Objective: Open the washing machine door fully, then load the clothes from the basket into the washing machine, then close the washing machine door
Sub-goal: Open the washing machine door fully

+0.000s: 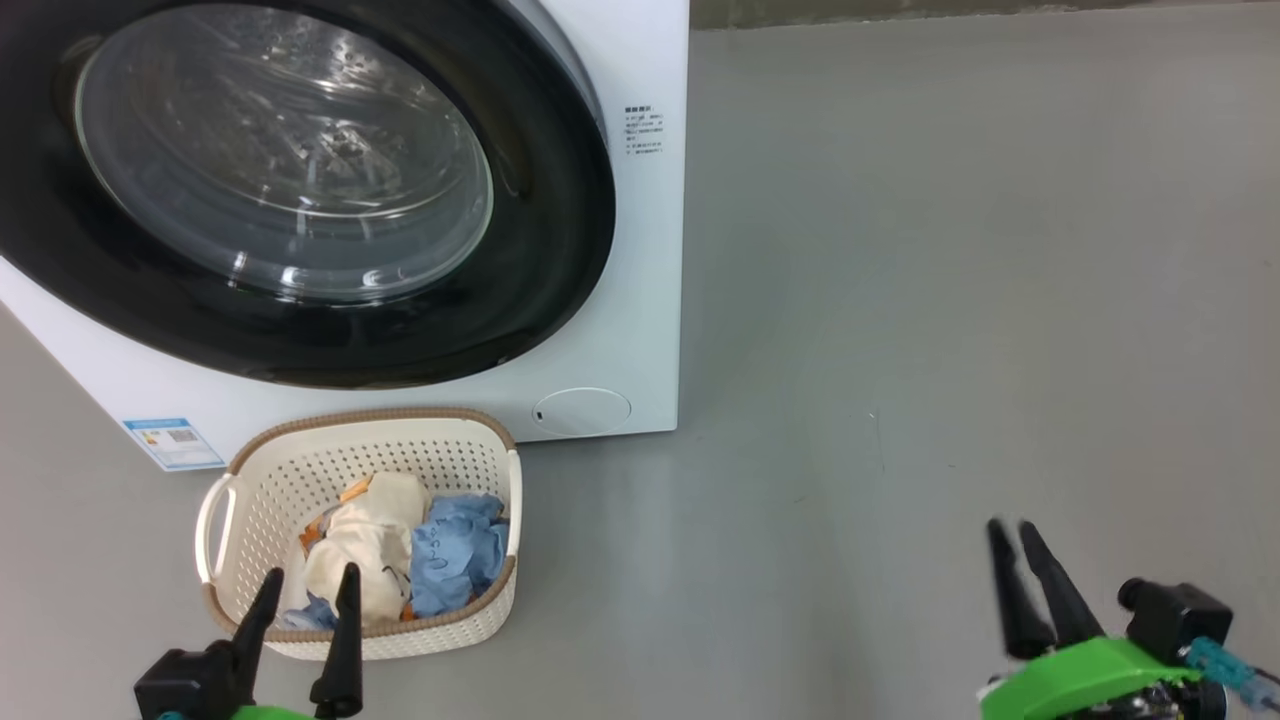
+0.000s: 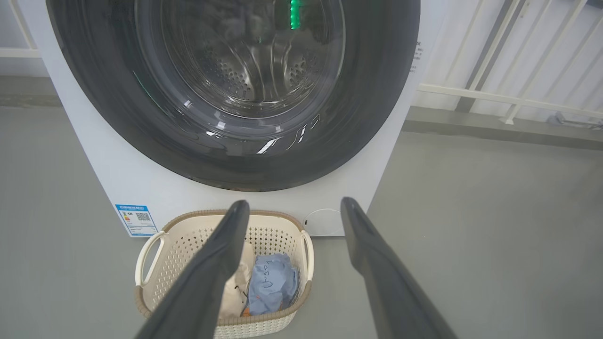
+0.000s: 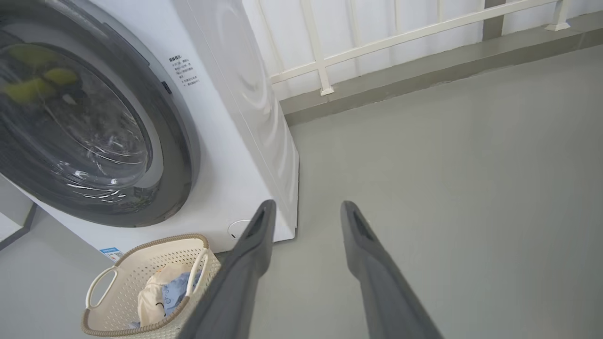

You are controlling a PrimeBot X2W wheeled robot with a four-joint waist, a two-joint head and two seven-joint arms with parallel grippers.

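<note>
Washing machine door (image 1: 540, 250), large, round, black-rimmed glass: shut. Near: left gripper (image 1: 311, 575) and right gripper (image 1: 1010, 528), both spread, empty. Beyond: cream perforated plastic basket (image 1: 370, 415) of crumpled clothes (image 1: 400, 555), just before the white front-loading washing machine (image 1: 640, 300). Advisable: hook the rim's right edge and swing wide.

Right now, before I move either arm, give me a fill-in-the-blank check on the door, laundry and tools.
The round black-rimmed glass door of the big white washing machine is ____.
The cream perforated plastic basket stands on the grey floor in ____ of the machine.
The cream and light blue clothes lie ____ the basket.
The left tool and right tool both stand ____, holding nothing.
Missing words: shut, front, inside, open.
</note>
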